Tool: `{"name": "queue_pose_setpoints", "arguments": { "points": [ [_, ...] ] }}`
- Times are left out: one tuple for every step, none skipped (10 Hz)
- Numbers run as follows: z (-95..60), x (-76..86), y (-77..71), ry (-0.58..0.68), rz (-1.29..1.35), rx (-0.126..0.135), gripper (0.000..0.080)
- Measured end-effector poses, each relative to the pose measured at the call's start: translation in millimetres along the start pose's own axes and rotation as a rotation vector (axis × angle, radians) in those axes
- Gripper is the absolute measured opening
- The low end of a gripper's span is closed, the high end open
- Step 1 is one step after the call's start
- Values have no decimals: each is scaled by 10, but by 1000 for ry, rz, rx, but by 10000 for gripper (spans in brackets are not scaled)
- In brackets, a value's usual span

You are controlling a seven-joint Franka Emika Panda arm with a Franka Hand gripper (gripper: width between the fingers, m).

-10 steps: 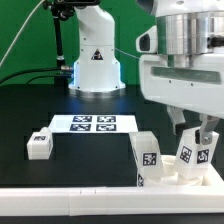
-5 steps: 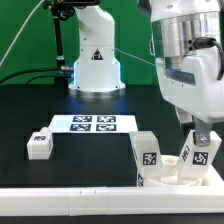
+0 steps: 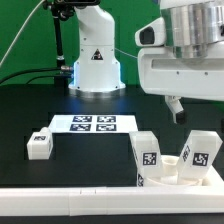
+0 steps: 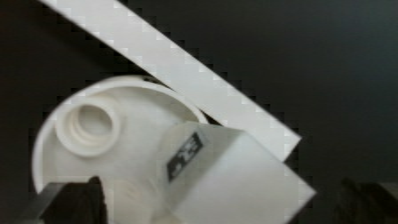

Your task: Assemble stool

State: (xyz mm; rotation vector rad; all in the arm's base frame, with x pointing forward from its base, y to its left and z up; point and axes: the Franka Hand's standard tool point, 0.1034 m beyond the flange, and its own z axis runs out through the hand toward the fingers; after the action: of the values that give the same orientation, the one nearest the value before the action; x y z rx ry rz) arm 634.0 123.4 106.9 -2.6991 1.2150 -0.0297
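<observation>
At the exterior view's left a loose leg (image 3: 38, 146) lies on the black bench (image 3: 25, 110), apart from the marker board (image 3: 93, 123). Further right, just behind the white border rail (image 3: 70, 195), the seat disc (image 3: 170, 172) rests on the bench with a near leg (image 3: 147, 158) standing on it and a far leg (image 3: 200, 150) beside that. The tool (image 3: 178, 108), which was down around the far leg a second ago, has lifted clear and hangs above it, released and empty. I judge that leg still being screwed in, so gripping it again for another turn likely comes next.
</observation>
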Motion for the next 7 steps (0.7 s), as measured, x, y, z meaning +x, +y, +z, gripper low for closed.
{"name": "queue_pose_setpoints", "arguments": {
  "points": [
    [12, 2, 17, 2, -58, -5, 649],
    [14, 4, 18, 2, -146, -6, 649],
    [15, 6, 20, 2, -223, -6, 649],
    [21, 15, 27, 11, -378, -21, 649],
    [44, 23, 23, 29, -644, -53, 649],
    [81, 18, 14, 31, -837, -62, 649],
    [99, -19, -1, 26, -973, -79, 649]
  ]
}}
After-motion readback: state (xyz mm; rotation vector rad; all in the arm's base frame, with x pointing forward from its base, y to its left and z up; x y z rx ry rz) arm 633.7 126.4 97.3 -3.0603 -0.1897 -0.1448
